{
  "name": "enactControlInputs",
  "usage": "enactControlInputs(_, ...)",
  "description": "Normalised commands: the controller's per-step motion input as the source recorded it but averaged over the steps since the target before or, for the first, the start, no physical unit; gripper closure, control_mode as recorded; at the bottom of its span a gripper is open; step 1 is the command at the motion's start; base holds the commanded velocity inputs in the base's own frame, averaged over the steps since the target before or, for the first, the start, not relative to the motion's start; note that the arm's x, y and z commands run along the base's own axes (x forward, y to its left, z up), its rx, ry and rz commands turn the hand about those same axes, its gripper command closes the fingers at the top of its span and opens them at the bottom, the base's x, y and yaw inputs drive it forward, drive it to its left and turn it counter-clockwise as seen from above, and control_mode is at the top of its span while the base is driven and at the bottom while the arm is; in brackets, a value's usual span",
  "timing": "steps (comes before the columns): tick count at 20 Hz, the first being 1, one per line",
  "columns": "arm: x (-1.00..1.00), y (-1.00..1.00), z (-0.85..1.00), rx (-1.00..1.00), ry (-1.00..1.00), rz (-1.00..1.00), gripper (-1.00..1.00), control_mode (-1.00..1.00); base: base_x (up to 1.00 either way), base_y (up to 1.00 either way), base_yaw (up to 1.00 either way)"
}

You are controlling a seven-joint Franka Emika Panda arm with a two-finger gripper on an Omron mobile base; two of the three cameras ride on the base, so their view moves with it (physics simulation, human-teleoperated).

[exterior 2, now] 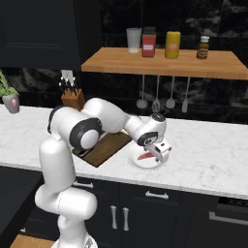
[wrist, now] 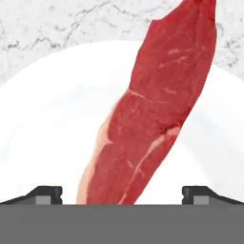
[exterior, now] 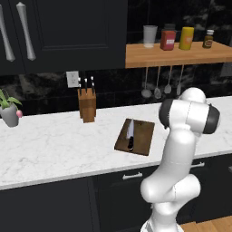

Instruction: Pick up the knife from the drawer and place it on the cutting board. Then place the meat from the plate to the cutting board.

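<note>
The knife (exterior: 130, 136) lies on the dark wooden cutting board (exterior: 141, 138), its black handle toward the counter's front edge. To the right of the cutting board (exterior 2: 107, 147) sits the white plate (exterior 2: 137, 164) with the red meat (exterior 2: 144, 156) on it. My gripper (exterior 2: 157, 154) is down at the plate, open. In the hand view the meat (wrist: 152, 114) runs lengthwise between the two spread fingertips of my gripper (wrist: 122, 193), over the plate (wrist: 47, 119). The drawer (exterior: 122, 177) under the counter is shut.
A wooden knife block (exterior: 87, 106) stands at the back of the marble counter (exterior: 54, 145), with a potted plant (exterior: 9, 113) at the far left. Ladles and spoons (exterior 2: 156, 94) hang under a wooden shelf (exterior 2: 160, 63) holding jars, right behind the plate.
</note>
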Motion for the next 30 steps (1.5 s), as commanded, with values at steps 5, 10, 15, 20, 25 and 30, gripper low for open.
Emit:
enactControlInputs(5,0.30,0.08,-0.18,0.00,0.14,0.00,-1.00,-1.00,0.00,0.00,0.00)
enactControlInputs(10,0.10,0.01,-0.14,0.00,0.15,0.00,1.00,-1.00,0.00,0.00,0.00)
enactControlInputs(15,0.00,0.10,-0.02,0.00,0.01,0.00,1.00,-1.00,0.00,0.00,0.00)
enactControlInputs(20,-0.05,0.33,0.12,0.00,0.01,0.04,1.00,-1.00,0.00,0.00,0.00)
enactControlInputs(25,-0.09,0.96,0.55,-0.11,0.06,0.25,1.00,-1.00,0.00,0.00,0.00)
enactControlInputs(30,0.04,1.00,0.26,-0.09,0.06,0.30,1.00,-1.00,0.00,0.00,0.00)
